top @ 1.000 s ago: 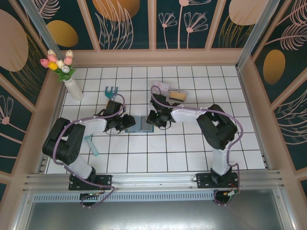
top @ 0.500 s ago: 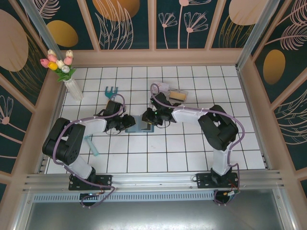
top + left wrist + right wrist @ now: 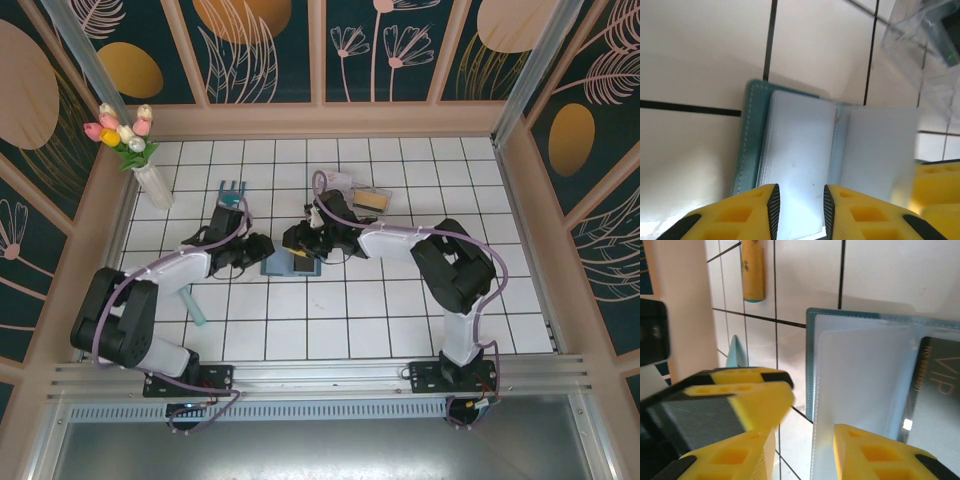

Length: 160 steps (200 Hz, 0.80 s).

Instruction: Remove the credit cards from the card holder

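Left gripper stands over the near edge of the open card holder. Its yellow fingers are a narrow gap apart. The holder's pale blue-grey page runs into that gap, and I cannot tell whether the fingers pinch it or merely hover. Ahead of the fingertips the holder lies flat on the white tiled table, with its teal border off to the fingers' left and its centre fold just to their right. Further ahead and to the right sits a clear plastic box.

Right gripper comes at the holder from the opposite side. Its jaws are parted wide, open above the edge of the pale page. Just to this gripper's right, a dark credit card with gold "VIP" lettering sits tucked into the holder's other page. To its left, the other gripper's yellow fingers are close beside the holder, and beyond them a wooden handle lies on the tiles.

From above, both grippers meet at the holder mid-table. A vase of tulips stands well away, beyond the left arm, near the back corner.
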Each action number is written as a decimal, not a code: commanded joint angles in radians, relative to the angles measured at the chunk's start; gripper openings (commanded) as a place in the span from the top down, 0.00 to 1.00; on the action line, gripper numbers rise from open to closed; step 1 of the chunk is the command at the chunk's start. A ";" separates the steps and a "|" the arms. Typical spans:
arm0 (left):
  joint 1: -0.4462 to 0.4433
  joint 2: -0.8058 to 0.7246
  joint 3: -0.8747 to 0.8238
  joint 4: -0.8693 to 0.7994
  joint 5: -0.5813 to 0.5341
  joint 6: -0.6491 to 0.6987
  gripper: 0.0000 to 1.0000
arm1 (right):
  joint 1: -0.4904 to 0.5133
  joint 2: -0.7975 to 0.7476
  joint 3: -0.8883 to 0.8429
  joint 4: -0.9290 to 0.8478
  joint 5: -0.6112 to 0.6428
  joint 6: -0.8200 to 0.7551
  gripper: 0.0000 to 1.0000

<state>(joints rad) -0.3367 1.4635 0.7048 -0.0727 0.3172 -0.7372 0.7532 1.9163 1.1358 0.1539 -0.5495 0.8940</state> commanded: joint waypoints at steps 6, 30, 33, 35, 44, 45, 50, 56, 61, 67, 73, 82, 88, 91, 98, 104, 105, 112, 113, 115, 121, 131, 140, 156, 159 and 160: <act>0.046 -0.069 -0.017 -0.074 -0.065 -0.022 0.67 | -0.002 0.056 0.030 0.062 -0.060 0.023 0.62; 0.064 -0.098 -0.011 -0.105 -0.098 -0.043 0.67 | 0.005 0.093 0.061 0.070 -0.072 0.028 0.63; 0.064 -0.098 -0.009 -0.109 -0.099 -0.042 0.67 | 0.005 0.099 0.065 0.072 -0.073 0.029 0.63; 0.064 -0.099 -0.007 -0.111 -0.099 -0.042 0.67 | 0.006 0.101 0.065 0.074 -0.073 0.029 0.63; 0.064 -0.104 -0.004 -0.113 -0.097 -0.043 0.67 | 0.009 0.114 0.074 0.079 -0.075 0.031 0.64; 0.064 -0.104 -0.004 -0.114 -0.097 -0.043 0.67 | 0.009 0.115 0.075 0.080 -0.076 0.031 0.64; 0.064 -0.107 -0.005 -0.112 -0.093 -0.044 0.67 | 0.011 0.123 0.081 0.078 -0.075 0.032 0.64; 0.064 -0.108 -0.007 -0.109 -0.089 -0.046 0.67 | 0.011 0.132 0.086 0.076 -0.073 0.037 0.64; 0.065 -0.111 -0.007 -0.108 -0.087 -0.045 0.67 | 0.011 0.139 0.089 0.073 -0.072 0.038 0.64; 0.064 -0.112 -0.007 -0.108 -0.082 -0.046 0.67 | 0.012 0.147 0.093 0.067 -0.068 0.040 0.64; 0.065 -0.114 -0.007 -0.108 -0.077 -0.045 0.67 | 0.012 0.154 0.096 0.053 -0.061 0.041 0.65; 0.064 -0.116 -0.007 -0.107 -0.065 -0.046 0.67 | 0.012 0.163 0.105 0.029 -0.047 0.039 0.65; 0.065 -0.115 -0.005 -0.107 -0.049 -0.044 0.67 | 0.012 0.169 0.112 0.011 -0.039 0.035 0.65; 0.064 -0.115 -0.004 -0.106 -0.041 -0.041 0.67 | 0.012 0.172 0.116 0.002 -0.035 0.033 0.66; 0.065 -0.113 -0.003 -0.105 -0.017 -0.039 0.67 | 0.012 0.181 0.122 -0.013 -0.031 0.031 0.66; 0.064 -0.114 -0.003 -0.103 -0.001 -0.038 0.67 | 0.012 0.188 0.126 -0.012 -0.033 0.031 0.66; 0.064 -0.114 -0.004 -0.102 0.001 -0.038 0.67 | 0.011 0.189 0.126 -0.012 -0.034 0.031 0.66; 0.065 -0.115 -0.007 -0.098 0.013 -0.037 0.67 | 0.012 0.195 0.128 -0.007 -0.040 0.033 0.67; 0.064 -0.116 -0.007 -0.098 0.014 -0.037 0.67 | 0.013 0.197 0.128 -0.006 -0.041 0.034 0.67; 0.064 -0.116 -0.007 -0.098 0.017 -0.036 0.67 | 0.012 0.197 0.129 -0.005 -0.042 0.035 0.67; 0.064 -0.118 -0.007 -0.098 0.024 -0.033 0.67 | 0.011 0.202 0.132 -0.005 -0.045 0.036 0.67; 0.064 -0.120 -0.007 -0.098 0.033 -0.030 0.66 | 0.011 0.205 0.137 0.000 -0.050 0.034 0.67; 0.064 -0.120 -0.008 -0.092 0.043 -0.033 0.67 | 0.012 0.202 0.140 0.003 -0.050 0.033 0.66; 0.063 -0.123 -0.017 -0.066 0.077 -0.042 0.67 | 0.012 0.187 0.139 0.008 -0.043 0.025 0.65; 0.063 -0.124 -0.020 -0.061 0.081 -0.045 0.67 | 0.012 0.184 0.138 0.010 -0.042 0.024 0.64; 0.062 -0.124 -0.020 -0.059 0.084 -0.045 0.67 | 0.012 0.182 0.136 0.010 -0.041 0.024 0.64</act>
<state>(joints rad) -0.2756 1.3602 0.7029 -0.1574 0.3351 -0.7712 0.7609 2.1029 1.2522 0.1688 -0.5999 0.9234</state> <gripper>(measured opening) 0.331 0.343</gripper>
